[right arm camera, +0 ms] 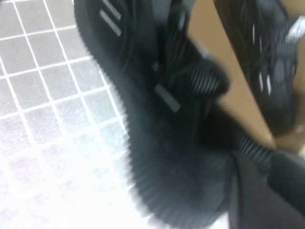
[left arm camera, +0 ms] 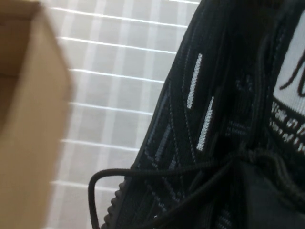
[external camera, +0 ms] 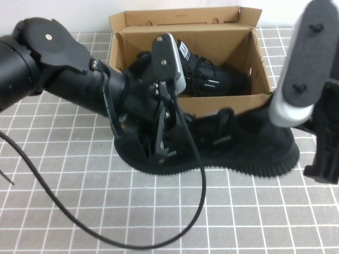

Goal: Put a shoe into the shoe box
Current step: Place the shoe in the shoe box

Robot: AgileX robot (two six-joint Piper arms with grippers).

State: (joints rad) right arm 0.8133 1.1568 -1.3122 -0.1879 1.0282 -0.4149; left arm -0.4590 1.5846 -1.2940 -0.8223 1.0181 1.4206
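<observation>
Jaws of the left gripper (external camera: 159, 151) are closed at the laced front of the black sneaker (external camera: 238, 148), apparently pinching it; whether the right gripper (external camera: 288, 114), at the heel, grips anything I cannot tell. Held above the tiled table (external camera: 63, 211) in front of the cardboard shoe box (external camera: 222, 103), where its mate (external camera: 212, 76) lies, the sneaker could catch that front wall or slip loose when moved.

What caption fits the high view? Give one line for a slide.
Left gripper shut at the shoe's laced front, right gripper at its heel, before the shoe box holding its mate.
</observation>
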